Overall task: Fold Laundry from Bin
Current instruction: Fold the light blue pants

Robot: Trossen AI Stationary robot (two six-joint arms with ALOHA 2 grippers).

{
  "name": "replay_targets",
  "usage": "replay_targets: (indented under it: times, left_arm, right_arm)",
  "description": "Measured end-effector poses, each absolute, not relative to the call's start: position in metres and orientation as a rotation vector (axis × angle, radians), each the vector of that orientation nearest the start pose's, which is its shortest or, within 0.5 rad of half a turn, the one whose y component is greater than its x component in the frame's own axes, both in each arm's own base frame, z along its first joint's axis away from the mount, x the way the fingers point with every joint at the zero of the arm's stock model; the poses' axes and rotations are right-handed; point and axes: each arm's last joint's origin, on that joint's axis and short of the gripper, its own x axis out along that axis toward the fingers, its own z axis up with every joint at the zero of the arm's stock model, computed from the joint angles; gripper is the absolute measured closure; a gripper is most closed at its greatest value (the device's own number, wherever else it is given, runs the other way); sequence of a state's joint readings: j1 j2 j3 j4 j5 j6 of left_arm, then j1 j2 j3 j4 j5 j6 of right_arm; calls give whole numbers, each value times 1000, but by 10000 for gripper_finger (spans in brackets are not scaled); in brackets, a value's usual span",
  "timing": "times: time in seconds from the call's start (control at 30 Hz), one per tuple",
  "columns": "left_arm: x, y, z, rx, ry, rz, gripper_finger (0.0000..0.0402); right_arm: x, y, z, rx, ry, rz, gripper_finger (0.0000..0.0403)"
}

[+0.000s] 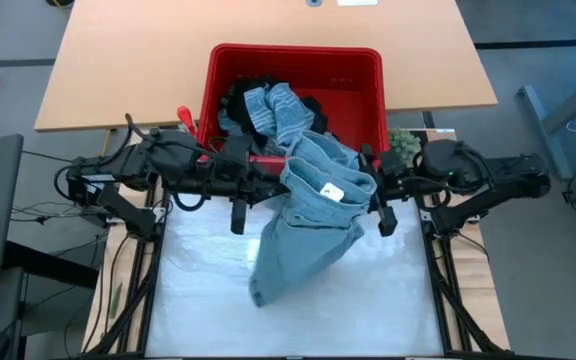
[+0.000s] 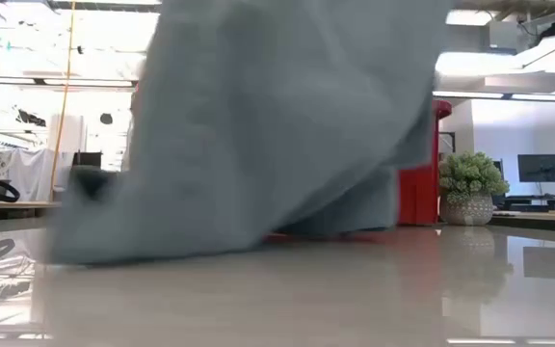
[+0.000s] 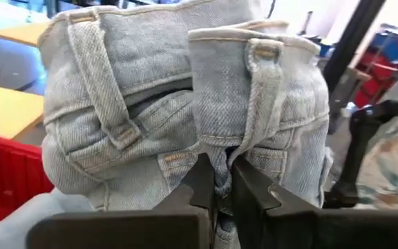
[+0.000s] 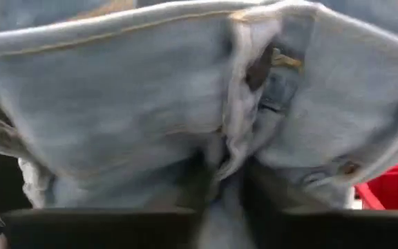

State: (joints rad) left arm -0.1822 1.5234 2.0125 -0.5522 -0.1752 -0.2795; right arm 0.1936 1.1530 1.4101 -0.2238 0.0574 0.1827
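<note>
Both arms have the light denim jeans (image 1: 313, 215) lifted clear of the red bin (image 1: 363, 75), left gripper (image 3: 221, 181) and right gripper (image 4: 221, 181) clenched on the waistband, legs hanging just above the tabletop (image 1: 198, 290), spreading flat likely next.

jeans curtain the middle, flanks stay passable

the pale denim jeans (image 1: 313, 215) hang between both arms over the centre of the white work mat (image 1: 198, 300), blocking any straight pass from 9 to 3 o'clock. in the low view the cloth fills only the middle of the width, with open space on both sides. the red bin (image 1: 368, 90) walls off 12 o'clock, its inside packed with the striped garment (image 1: 283, 110) and black ones. a small potted plant (image 1: 403, 142) stands just beside the bin at 2 o'clock. bare mat lies at 7 and 5 o'clock; the wooden tabletop (image 1: 128, 70) beyond the bin is bare.
</note>
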Motion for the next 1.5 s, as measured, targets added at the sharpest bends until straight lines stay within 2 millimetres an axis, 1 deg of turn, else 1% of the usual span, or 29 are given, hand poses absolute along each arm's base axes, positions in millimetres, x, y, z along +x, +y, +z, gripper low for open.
replay_targets:
  times: [0.03,0.07,0.17,0.33,0.4,0.47,0.53,0.6,0.7,0.77,0.87,0.9,0.97,1.07,1.13,1.2,1.23,1.33,1.4,1.5]
  left_arm:
    - [287,-48,530,-272,60,-5,377]
    - [286,-48,532,-273,55,-6,367]
    - [283,-47,537,-274,43,-14,329]
    - [276,-47,546,-287,24,-37,249]
    - [273,-47,550,-262,17,-40,216]
    - [270,-46,550,-241,38,-37,186]
    - [269,-46,545,-230,80,-14,161]
    - [275,-47,535,-209,127,23,142]
    - [294,-51,513,-184,177,66,126]
    - [315,-56,491,-194,197,67,124]
    - [346,-64,451,-203,248,22,138]
    - [355,-66,437,-214,268,4,149]
    - [366,-70,413,-237,325,-38,182]
    - [373,-72,382,-248,446,-63,256]
    - [371,-72,363,-244,539,-59,316]
    - [370,-73,343,-262,603,-55,373]
    - [369,-73,334,-278,634,-54,384]
    - [366,-81,311,-305,701,-78,385]
    - [363,-88,299,-317,727,-93,386]
    - [354,-98,277,-327,801,-90,391]
  right_arm:
    - [227,43,468,173,-20,140,370]
    - [225,43,470,168,-29,141,374]
    - [216,41,477,201,-76,146,374]
    - [191,36,495,232,-161,156,374]
    - [183,34,501,238,-188,158,374]
    - [177,33,503,246,-202,149,374]
    - [173,34,504,252,-209,145,374]
    - [171,34,504,253,-205,150,374]
    - [167,34,498,269,-124,149,374]
    - [165,34,487,290,-4,135,374]
    - [170,35,462,327,231,92,374]
    - [173,35,454,338,306,74,374]
    - [179,37,439,343,444,39,374]
    - [188,41,418,321,637,11,374]
    - [194,47,405,285,761,18,374]
    - [206,55,391,259,878,16,372]
    - [213,60,385,256,911,15,367]
    - [234,73,367,274,984,5,337]
    - [243,76,361,320,1015,-1,309]
    - [253,76,352,387,1119,75,254]
